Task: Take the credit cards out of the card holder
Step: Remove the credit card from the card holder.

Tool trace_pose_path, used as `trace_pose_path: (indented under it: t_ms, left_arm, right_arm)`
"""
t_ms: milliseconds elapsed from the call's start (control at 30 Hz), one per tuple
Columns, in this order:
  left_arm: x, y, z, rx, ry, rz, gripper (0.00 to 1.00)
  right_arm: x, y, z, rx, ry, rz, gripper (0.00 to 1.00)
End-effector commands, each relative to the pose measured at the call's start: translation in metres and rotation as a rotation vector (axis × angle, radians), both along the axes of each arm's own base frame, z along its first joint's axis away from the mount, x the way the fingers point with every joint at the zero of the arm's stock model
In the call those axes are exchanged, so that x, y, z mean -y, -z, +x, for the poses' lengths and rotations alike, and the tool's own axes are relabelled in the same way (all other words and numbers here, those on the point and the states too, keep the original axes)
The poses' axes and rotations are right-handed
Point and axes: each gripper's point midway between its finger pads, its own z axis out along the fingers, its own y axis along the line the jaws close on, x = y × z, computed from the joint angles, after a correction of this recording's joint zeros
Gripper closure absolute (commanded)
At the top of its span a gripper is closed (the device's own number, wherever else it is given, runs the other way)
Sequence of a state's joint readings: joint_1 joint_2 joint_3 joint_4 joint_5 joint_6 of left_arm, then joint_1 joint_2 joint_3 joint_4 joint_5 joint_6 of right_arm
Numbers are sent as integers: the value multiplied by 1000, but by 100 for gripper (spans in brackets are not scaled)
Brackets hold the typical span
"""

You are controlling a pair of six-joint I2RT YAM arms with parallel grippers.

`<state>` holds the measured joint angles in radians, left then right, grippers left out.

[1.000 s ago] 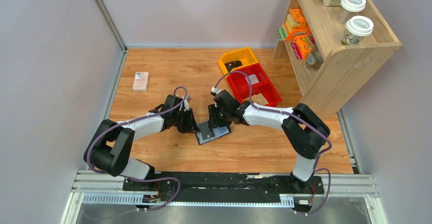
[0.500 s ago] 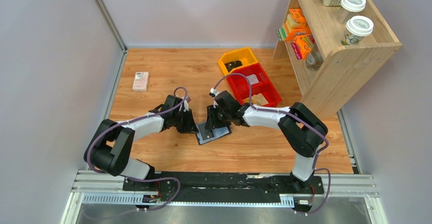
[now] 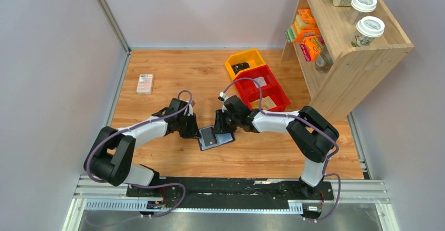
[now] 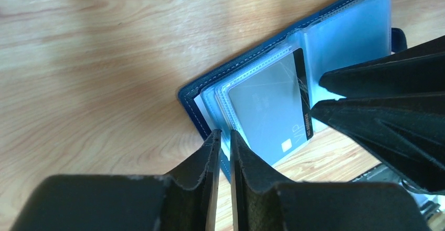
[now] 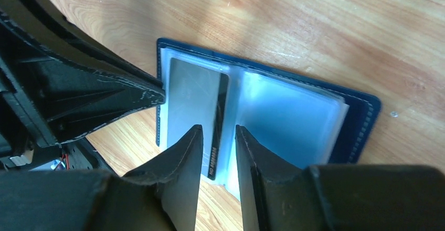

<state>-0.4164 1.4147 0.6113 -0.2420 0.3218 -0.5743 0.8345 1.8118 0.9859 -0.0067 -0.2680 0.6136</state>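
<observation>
The navy card holder (image 3: pixel 205 145) lies open on the wood table, its pale blue sleeves facing up (image 4: pixel 357 26) (image 5: pixel 294 115). A grey credit card (image 4: pixel 262 110) (image 5: pixel 191 92) with a black stripe sits in the top sleeve. One end of it pokes out past the sleeve. My left gripper (image 3: pixel 196 132) (image 4: pixel 223 135) is nearly closed, pinching the holder's edge at the card side. My right gripper (image 3: pixel 222 127) (image 5: pixel 217 131) (image 4: pixel 316 93) is open. Its two fingertips straddle the striped end of the card from the opposite side.
A pink-white box (image 3: pixel 145 83) lies at the far left. A yellow bin (image 3: pixel 231 63) and a red bin (image 3: pixel 278 92) stand behind the right arm. A wooden shelf (image 3: pixel 362 68) with boxes and cups fills the back right.
Both grippers have narrowed. The card holder and my left gripper have shifted slightly left, and my right gripper slightly toward the near edge.
</observation>
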Motion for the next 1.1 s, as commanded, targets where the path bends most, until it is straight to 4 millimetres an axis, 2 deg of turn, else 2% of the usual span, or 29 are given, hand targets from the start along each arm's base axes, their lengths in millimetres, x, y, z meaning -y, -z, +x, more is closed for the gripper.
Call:
trace_pose_path:
  t_ms: [0,267,433,767,1067]
  left_arm:
    - [-20,-1,-9,5,-4,96,79]
    - [-5,-30,-5,43,-28,-4,71]
    - [2,-37,-2,50,-35,-51,69]
    - [11,-6,-9,-31,-11,-51,74]
    - [-5,18,-19,-74,-15,56,80]
  right_arm:
    - [1,-12,6,35,48,15,66]
    - [-6,-10,2,5,43,62,65]
    - [-9,-10,-1,-9,40,91,65]
    - [-13,-8,-4,-30,29,114,66]
    - [-17,-10,-10,-52,2,137,67]
